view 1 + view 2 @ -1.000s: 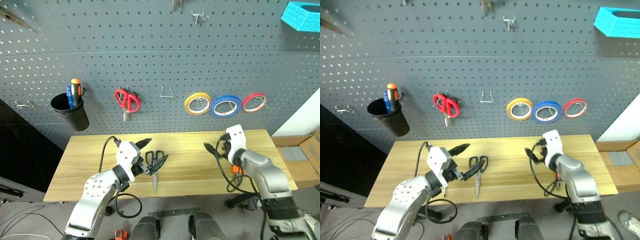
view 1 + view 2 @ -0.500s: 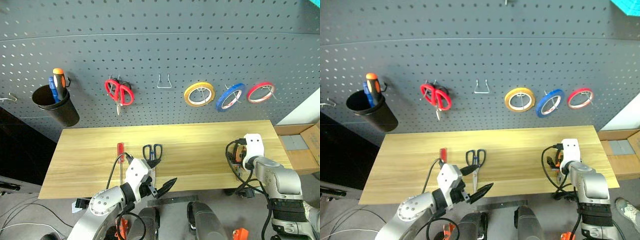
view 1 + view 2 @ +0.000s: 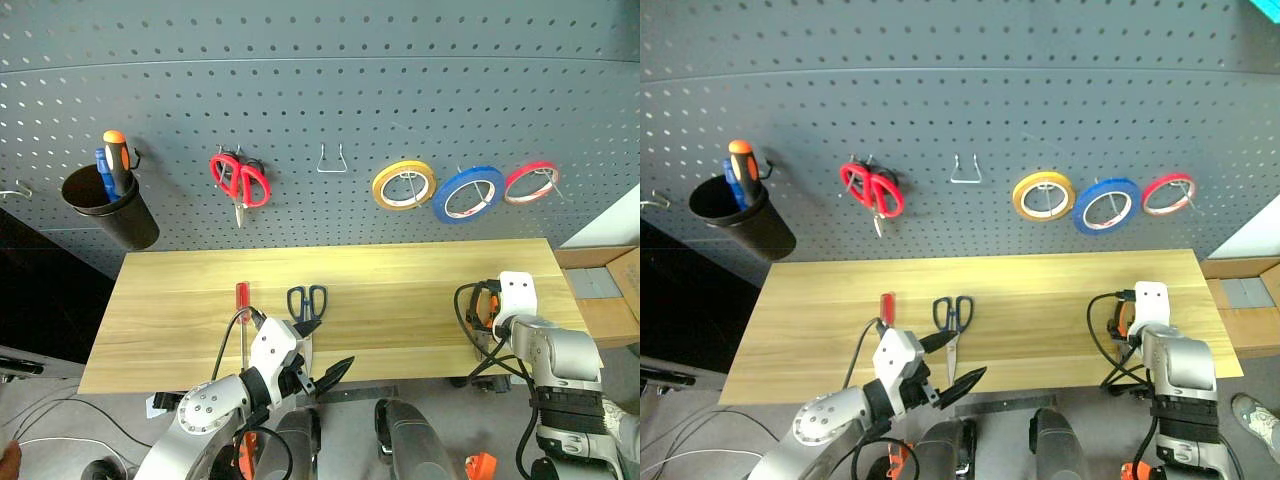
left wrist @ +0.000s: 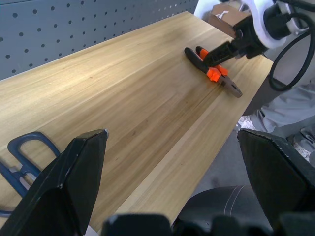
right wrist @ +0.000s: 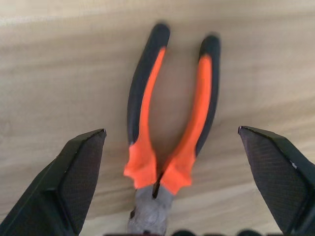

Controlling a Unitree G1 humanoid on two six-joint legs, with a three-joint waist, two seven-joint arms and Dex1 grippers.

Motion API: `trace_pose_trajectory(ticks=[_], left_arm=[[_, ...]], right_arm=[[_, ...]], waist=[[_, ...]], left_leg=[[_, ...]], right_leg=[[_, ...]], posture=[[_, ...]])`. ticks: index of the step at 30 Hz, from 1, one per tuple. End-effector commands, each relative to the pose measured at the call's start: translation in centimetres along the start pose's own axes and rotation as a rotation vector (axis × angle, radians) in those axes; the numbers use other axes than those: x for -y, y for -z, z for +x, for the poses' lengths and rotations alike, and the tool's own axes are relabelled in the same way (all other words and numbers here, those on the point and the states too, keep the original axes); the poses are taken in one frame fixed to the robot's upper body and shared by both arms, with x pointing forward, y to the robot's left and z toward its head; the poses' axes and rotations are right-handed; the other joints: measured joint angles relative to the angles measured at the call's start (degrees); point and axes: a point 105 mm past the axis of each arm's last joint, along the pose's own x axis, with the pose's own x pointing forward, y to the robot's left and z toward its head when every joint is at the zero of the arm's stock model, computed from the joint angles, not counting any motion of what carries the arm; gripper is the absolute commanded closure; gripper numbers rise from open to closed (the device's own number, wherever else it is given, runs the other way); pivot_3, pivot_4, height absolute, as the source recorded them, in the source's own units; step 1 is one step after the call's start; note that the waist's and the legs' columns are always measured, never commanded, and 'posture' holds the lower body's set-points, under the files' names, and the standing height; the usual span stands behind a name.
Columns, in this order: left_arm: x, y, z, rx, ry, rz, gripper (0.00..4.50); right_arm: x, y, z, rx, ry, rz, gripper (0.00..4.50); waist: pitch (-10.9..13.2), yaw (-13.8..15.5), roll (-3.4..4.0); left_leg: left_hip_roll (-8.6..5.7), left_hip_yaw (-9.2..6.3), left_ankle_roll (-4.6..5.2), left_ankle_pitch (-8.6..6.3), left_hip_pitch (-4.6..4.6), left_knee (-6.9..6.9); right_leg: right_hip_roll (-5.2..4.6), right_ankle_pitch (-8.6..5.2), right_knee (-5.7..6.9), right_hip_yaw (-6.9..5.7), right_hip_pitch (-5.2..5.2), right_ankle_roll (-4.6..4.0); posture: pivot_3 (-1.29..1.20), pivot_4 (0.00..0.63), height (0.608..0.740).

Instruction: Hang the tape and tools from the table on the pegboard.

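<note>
The blue tape (image 3: 466, 194) hangs on a hook of the dark grey pegboard (image 3: 320, 90), between a yellow ring and a red one. On the pale wood table (image 3: 400, 290) lie the dark-blue-handled scissors (image 3: 306, 304) and, just left of them, the red-handled screwdriver (image 3: 241, 308). The orange-and-black pliers (image 5: 172, 132) lie near the table's right end. My right gripper (image 5: 171, 132) hovers open just above them, its fingers either side of the handles. At the table's near edge my left gripper (image 3: 322, 350) stands open and empty, right of the scissors.
On the pegboard hang red scissors (image 3: 240, 180), a yellow tape ring (image 3: 403, 184), a red tape ring (image 3: 531, 180), a bare wire hook (image 3: 332, 160) and a black cup (image 3: 110, 208) holding screwdrivers. A cardboard box (image 3: 600, 300) stands past the table's right end.
The camera has tilted down. My right gripper swung right and tipped down over the pliers. My left arm drew back to the near edge. The blue tape settled flat on its hook.
</note>
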Motion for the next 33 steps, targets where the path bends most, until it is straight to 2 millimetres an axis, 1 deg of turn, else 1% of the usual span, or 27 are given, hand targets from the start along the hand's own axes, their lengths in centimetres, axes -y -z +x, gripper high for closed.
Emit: trace_pose_trajectory(ticks=[1, 8, 17, 22, 25, 27, 29, 31, 33], left_arm=[[0.5, -1.1, -0.1, 0.033, 0.01, 0.018, 0.0], [0.8, -1.1, -0.4, 0.029, 0.01, 0.017, 0.0], [0.6, -1.1, -0.6, 0.023, 0.0, 0.019, 0.0], [0.6, -1.2, -0.6, 0.022, -0.002, 0.017, 0.0], [0.6, -1.1, -0.7, 0.019, -0.005, 0.017, 0.0], [0.4, -1.1, -0.8, 0.017, -0.009, 0.018, 0.0], [0.3, -1.1, -0.8, 0.015, -0.013, 0.02, 0.0], [0.2, -1.1, -0.9, 0.014, -0.017, 0.021, 0.0], [0.2, -1.1, -0.9, 0.013, -0.02, 0.022, 0.0]], right_arm=[[0.6, -0.7, 0.1, 0.006, 0.009, 0.076, 0.02], [1.0, -0.8, 0.8, -0.02, 0.03, 0.113, 0.02], [1.7, 0.7, 1.0, -0.08, 0.076, 0.128, 0.02], [1.1, 1.4, 1.0, -0.122, 0.041, 0.195, 0.02], [0.5, 1.8, 1.0, -0.144, 0.003, 0.258, 0.61], [0.3, 2.0, 1.0, -0.155, -0.015, 0.29, 1.22], [0.3, 2.0, 1.0, -0.155, -0.013, 0.289, 1.96], [0.3, 2.1, 1.0, -0.156, -0.01, 0.286, 2.52], [0.3, 2.1, 1.0, -0.157, -0.008, 0.286, 2.53]], waist=[[0.19, 0.0, 0.03], [0.86, 0.0, -0.02], [1.16, 0.02, 0.01], [1.25, 0.05, -0.05], [1.28, 0.05, -0.05], [1.29, 0.05, -0.06], [1.3, 0.06, -0.08], [1.32, 0.05, -0.11], [1.32, 0.05, -0.12]], left_leg=[[0.0, 0.0, 0.0, 0.0, 0.0, 0.0], [-0.01, -0.08, 0.0, 0.0, -0.02, -0.01], [-0.01, -0.18, 0.0, 0.0, -0.04, -0.06], [-0.01, -0.21, 0.0, 0.0, -0.04, -0.06], [0.0, -0.23, 0.0, 0.0, -0.04, -0.07], [0.0, -0.23, 0.0, 0.0, -0.04, -0.11], [0.0, -0.24, -0.01, 0.0, -0.03, -0.18], [0.0, -0.25, -0.01, 0.0, -0.03, -0.24], [0.0, -0.25, -0.01, 0.0, -0.01, -0.31]], right_leg=[[-0.01, 0.0, 0.0, -0.01, 0.0, 0.0], [-0.02, 0.0, -0.01, -0.11, 0.02, 0.0], [-0.02, -0.01, -0.05, -0.16, 0.03, -0.02], [-0.02, -0.02, -0.08, -0.18, 0.05, -0.02], [-0.02, -0.02, -0.08, -0.2, 0.05, -0.02], [-0.02, -0.02, -0.09, -0.2, 0.04, -0.02], [-0.02, -0.02, -0.12, -0.21, 0.04, -0.02], [-0.02, -0.02, -0.16, -0.21, 0.04, -0.03], [-0.02, -0.04, -0.17, -0.21, 0.04, -0.05]], posture=[[-0.03, 0.327, 0.74], [-0.02, 0.337, 0.74], [-0.02, 0.345, 0.74], [-0.01, 0.35, 0.74], [-0.01, 0.35, 0.74], [-0.01, 0.351, 0.74], [-0.01, 0.352, 0.74], [-0.01, 0.352, 0.74], [-0.01, 0.352, 0.74]])
